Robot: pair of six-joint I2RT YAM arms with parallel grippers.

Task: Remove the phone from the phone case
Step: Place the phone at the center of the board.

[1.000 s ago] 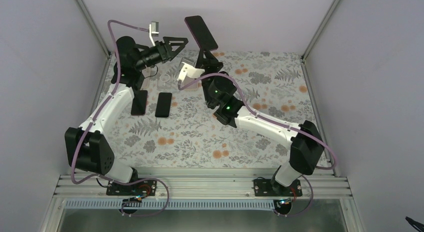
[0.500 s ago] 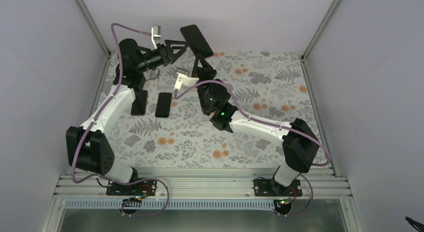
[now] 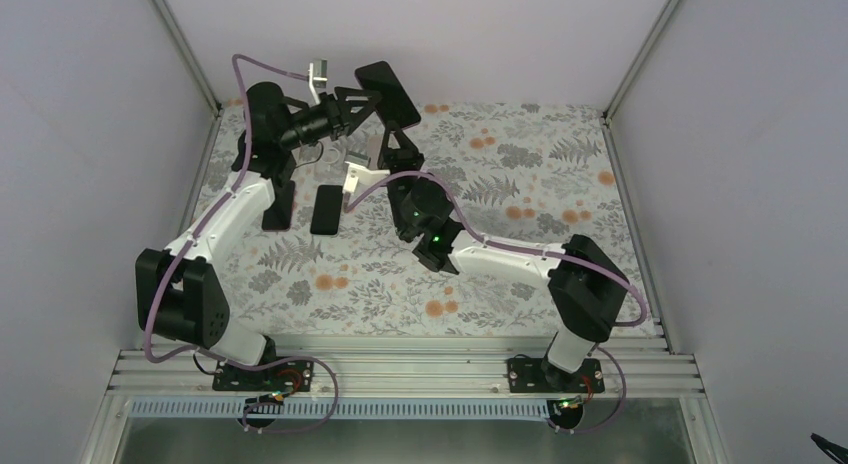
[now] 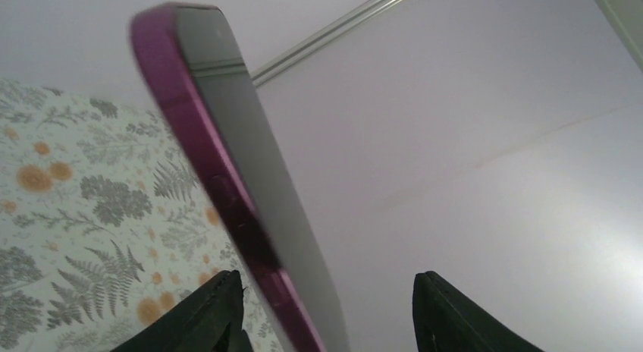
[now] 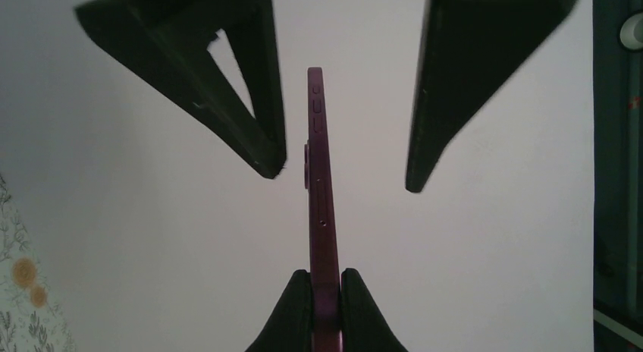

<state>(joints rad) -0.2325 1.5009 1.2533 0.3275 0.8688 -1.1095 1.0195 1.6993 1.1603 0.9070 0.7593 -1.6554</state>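
Edges suit gripping: bare phone [image 5: 317, 177] looks stiff, slick (thin too); right gripper [image 5: 324, 291] pinches it, left gripper [image 5: 345, 181] straddles, half-open.

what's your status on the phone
Right hand shut on bare phone, held aloft. Left hand open, fingers straddling its top, not clamped. Nothing in the way.
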